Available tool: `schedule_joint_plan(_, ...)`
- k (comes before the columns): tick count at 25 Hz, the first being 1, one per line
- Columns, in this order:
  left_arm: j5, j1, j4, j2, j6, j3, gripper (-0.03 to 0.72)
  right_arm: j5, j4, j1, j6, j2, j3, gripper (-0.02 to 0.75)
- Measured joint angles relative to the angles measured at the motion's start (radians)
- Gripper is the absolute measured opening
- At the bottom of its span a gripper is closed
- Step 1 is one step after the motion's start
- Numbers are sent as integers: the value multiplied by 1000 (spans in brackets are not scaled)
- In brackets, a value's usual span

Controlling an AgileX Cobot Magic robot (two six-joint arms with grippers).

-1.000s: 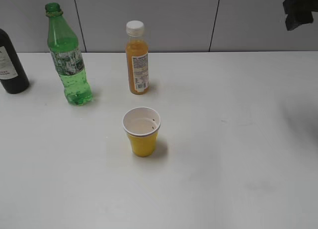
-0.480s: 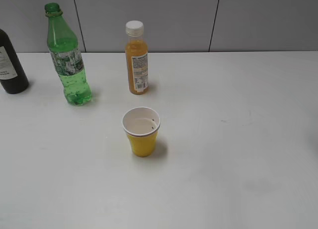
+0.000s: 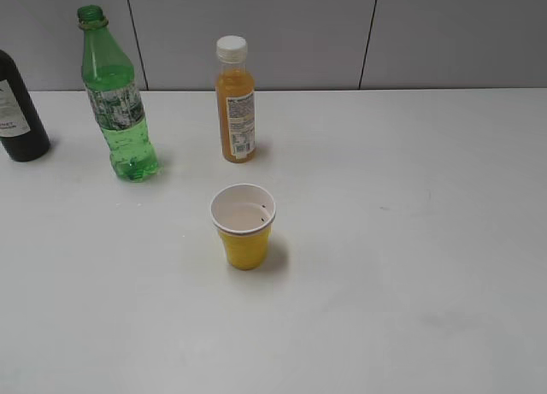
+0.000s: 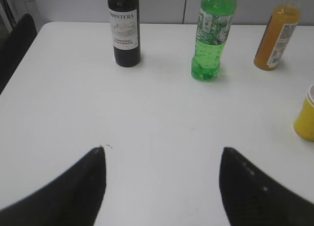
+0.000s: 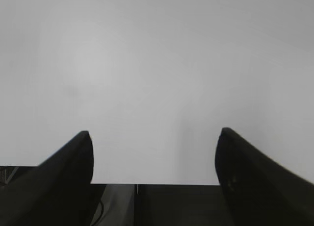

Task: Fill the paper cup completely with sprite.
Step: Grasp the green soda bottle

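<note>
The yellow paper cup [image 3: 244, 232] stands upright mid-table, its white inside holding only a trace of liquid; its edge shows at the right of the left wrist view as the paper cup [image 4: 306, 120]. The sprite's green bottle [image 3: 117, 99] stands capped at the back left, also seen as the green bottle [image 4: 212, 37], with clear liquid low in it. My left gripper [image 4: 163, 155] hangs open over bare table, well short of the bottles. Over the table's near edge my right gripper [image 5: 154, 138] is open and holds nothing. Neither gripper appears in the exterior view.
An orange juice bottle [image 3: 235, 103] with a white cap stands behind the cup. A dark wine bottle [image 3: 17, 112] stands at the far left, left of the green bottle. The white table [image 3: 410, 240] ends at a grey wall behind.
A dark arm part at the top right of the exterior view one second ago has left the frame. Bottles and cup have not moved.
</note>
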Motion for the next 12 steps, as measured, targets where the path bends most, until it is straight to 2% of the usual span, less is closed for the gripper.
schedule_joint_plan(12,0,0,1,0,0,0,552,-14,1,0,-3,-426,253,594)
